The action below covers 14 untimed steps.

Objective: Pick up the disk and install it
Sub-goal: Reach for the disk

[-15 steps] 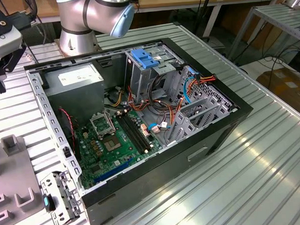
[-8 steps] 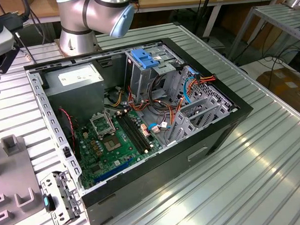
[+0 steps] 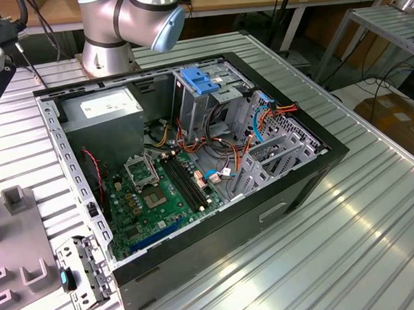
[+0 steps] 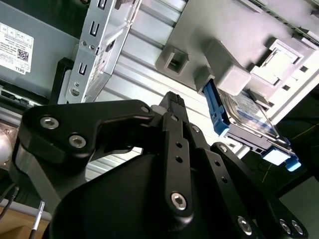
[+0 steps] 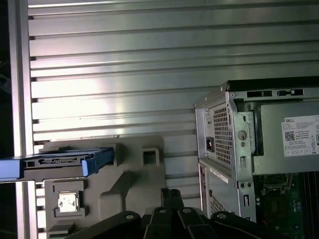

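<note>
hanging closed, the tool [image 4: 172, 96] is near labelled disk [image 4: 247, 110].

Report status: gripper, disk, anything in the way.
Gripper shut, empty. Disk sits in the grey holder, not picked up. Nothing between the two.

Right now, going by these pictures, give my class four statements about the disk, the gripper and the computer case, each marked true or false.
1. The disk rests in the grey holder. True.
2. The gripper grips the disk. False: it is apart from the disk and shut on nothing.
3. The computer case lies open, showing its green board. True.
4. The disk's side rails are red. False: they are blue.
</note>
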Tool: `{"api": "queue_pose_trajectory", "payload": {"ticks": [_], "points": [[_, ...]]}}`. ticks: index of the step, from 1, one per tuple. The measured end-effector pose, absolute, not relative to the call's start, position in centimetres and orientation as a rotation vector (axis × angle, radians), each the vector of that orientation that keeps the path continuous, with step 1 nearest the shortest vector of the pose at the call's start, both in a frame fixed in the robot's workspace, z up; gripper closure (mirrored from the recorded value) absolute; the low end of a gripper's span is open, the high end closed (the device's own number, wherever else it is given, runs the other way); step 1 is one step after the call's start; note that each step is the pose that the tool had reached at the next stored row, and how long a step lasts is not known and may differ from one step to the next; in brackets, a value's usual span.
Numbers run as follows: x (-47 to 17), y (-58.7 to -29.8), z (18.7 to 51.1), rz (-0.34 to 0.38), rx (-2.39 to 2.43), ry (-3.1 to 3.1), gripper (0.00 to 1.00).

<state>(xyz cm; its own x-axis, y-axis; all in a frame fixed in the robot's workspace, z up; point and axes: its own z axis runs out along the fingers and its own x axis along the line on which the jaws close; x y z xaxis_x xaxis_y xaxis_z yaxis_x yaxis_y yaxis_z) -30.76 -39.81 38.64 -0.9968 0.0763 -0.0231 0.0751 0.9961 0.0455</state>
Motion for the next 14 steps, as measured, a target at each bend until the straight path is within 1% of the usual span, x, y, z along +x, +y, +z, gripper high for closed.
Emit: {"api": "queue_pose_trajectory", "payload": {"ticks": [14], "points": [[-33.2, -39.8, 38.6, 0.070, 0.118, 3.114, 0.89]]}}
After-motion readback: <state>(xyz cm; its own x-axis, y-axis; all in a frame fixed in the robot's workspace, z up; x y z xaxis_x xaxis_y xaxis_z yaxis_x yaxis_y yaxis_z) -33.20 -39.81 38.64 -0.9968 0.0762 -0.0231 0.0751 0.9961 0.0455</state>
